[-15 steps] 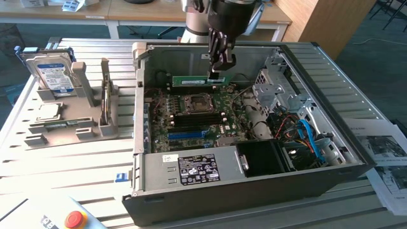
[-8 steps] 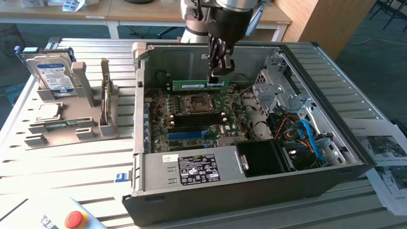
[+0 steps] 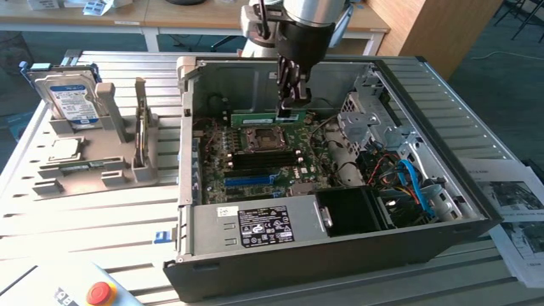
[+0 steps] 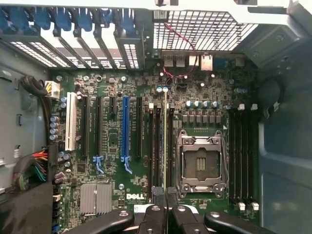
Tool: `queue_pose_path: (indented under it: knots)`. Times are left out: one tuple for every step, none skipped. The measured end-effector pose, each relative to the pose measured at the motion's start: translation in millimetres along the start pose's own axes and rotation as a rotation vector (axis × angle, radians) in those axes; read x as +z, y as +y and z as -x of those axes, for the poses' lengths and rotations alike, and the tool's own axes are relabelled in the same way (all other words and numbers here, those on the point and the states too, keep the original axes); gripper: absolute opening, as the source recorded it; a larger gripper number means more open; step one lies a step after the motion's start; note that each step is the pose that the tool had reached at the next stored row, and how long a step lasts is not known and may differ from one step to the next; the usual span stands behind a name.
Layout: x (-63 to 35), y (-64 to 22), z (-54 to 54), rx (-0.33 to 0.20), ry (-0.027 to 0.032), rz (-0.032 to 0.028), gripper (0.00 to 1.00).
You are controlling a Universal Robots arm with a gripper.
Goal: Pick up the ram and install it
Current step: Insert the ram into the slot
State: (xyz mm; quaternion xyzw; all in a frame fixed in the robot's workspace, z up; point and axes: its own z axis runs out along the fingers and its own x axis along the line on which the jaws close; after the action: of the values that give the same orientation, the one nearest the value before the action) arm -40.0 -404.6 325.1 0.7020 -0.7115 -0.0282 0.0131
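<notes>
The ram (image 3: 255, 118) is a long green stick held on edge inside the open computer case (image 3: 476, 223), well above the motherboard (image 3: 255, 159). My gripper (image 3: 290, 113) reaches down from above and is shut on the end of the ram nearer the exterior view's right. In the wrist view the ram (image 4: 165, 141) shows edge-on as a thin pale line running away from my gripper (image 4: 165, 194). It hangs over the dark memory slots (image 4: 157, 146) beside the empty processor socket (image 4: 200, 163).
A grey fixture (image 3: 111, 162) at the exterior view's left holds a hard drive (image 3: 72, 99) and a silver processor chip (image 3: 64, 150). The power supply (image 3: 255, 226), blue cables (image 3: 416, 185) and drive cage (image 3: 374, 121) crowd the case. Papers (image 3: 518, 210) lie to the right, a red button (image 3: 100, 293) in front.
</notes>
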Motion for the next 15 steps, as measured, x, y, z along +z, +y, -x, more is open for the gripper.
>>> queue_pose_path:
  knots:
    - [1.9, -0.1, 0.0, 0.0, 0.0, -0.0003, 0.12]
    - [3.4, -0.2, -0.1, 0.0, -0.0001, -0.0005, 0.12]
    - [4.9, -0.3, -0.1, 0.0, 0.0, -0.0006, 0.12]
    - [6.6, -0.4, -0.1, 0.0, 0.0, -0.0007, 0.12]
    - [8.4, -0.5, -0.2, 0.0, 0.0, -0.0009, 0.12]
    - [10.2, -0.6, -0.2, 0.0, 0.0001, -0.001, 0.12]
    - [12.0, -0.7, -0.3, 0.0, 0.0001, -0.0011, 0.12]
    - [13.9, -0.8, -0.3, 0.001, 0.0, -0.0013, 0.12]
    - [15.7, -0.9, -0.3, 0.001, 0.0, -0.0015, 0.12]
    - [17.5, -1.0, -0.4, 0.001, 0.0, -0.0016, 0.12]
    - [19.3, -1.1, -0.4, 0.001, -0.0001, -0.0017, 0.12]
    - [21.1, -1.2, -0.4, 0.001, -0.0001, -0.0019, 0.12]
    - [22.9, -1.3, -0.5, 0.001, 0.0, -0.0021, 0.12]
    - [24.7, -1.4, -0.5, 0.001, -0.0001, -0.0022, 0.12]
    - [26.5, -1.5, -0.6, 0.001, -0.0001, -0.0023, 0.12]
